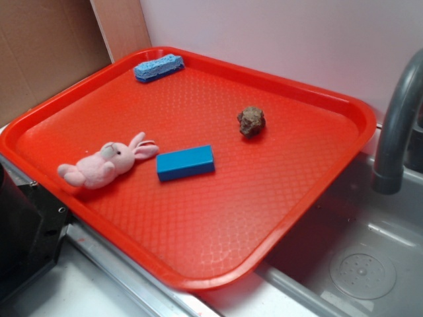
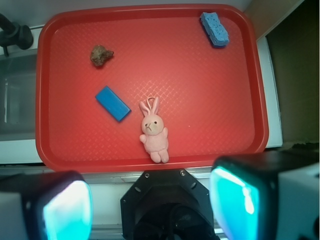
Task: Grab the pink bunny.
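The pink bunny (image 1: 106, 163) lies on its back near the left front edge of the red tray (image 1: 277, 218), ears pointing toward the tray's middle. In the wrist view the pink bunny (image 2: 153, 131) lies near the tray's near rim (image 2: 150, 164). My gripper (image 2: 150, 205) is high above, outside the tray's near edge, open and empty; its two cyan-lit fingertips (image 2: 67, 210) frame the bottom of the wrist view. The gripper does not show in the exterior view.
A blue block (image 1: 186, 162) lies just right of the bunny. A brown lump (image 1: 251, 121) sits mid-tray. A blue sponge (image 1: 158, 67) lies at the far corner. A grey faucet (image 1: 396, 125) and sink (image 1: 363, 264) are at right. The black robot base (image 2: 165, 200) is below the gripper.
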Robot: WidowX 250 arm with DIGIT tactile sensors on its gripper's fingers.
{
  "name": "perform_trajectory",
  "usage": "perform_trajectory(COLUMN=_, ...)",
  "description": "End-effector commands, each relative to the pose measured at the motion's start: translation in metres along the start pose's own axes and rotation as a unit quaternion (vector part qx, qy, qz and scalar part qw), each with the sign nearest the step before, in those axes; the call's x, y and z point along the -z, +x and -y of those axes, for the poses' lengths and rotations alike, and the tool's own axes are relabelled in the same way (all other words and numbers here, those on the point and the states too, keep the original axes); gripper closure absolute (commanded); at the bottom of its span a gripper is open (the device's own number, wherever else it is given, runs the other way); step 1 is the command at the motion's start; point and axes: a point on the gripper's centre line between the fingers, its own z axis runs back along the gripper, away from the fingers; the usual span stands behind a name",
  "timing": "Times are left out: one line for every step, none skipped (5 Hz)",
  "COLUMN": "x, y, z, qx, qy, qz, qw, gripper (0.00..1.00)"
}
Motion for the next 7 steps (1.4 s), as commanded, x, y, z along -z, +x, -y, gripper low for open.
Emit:
perform_trajectory(x=0.000, y=0.000, z=0.000, qx=0.000, qy=0.000, qz=0.000, qw=1.000, gripper=0.00)
perform_trajectory(x=0.051, y=0.009, z=-0.009, qx=0.004, qy=0.012, qz=-0.024, qw=1.000, gripper=0.00)
perform_trajectory(x=0.101, y=0.011, z=-0.013, qx=0.000, qy=0.020, qz=-0.019, qw=1.000, gripper=0.00)
perform_trajectory(x=0.151, y=0.003, z=-0.011, qx=0.011, qy=0.005, qz=-0.029, qw=1.000, gripper=0.00)
perform_trajectory(x=0.200, y=-0.009, z=-0.008, qx=0.028, qy=0.000, qz=-0.034, qw=0.999, gripper=0.00)
perform_trajectory(x=0.238, y=-0.019, z=-0.008, qx=0.050, qy=0.005, qz=-0.058, qw=0.997, gripper=0.00)
perform_trajectory(x=0.240, y=-0.022, z=-0.007, qx=0.062, qy=0.006, qz=-0.057, qw=0.996, gripper=1.00)
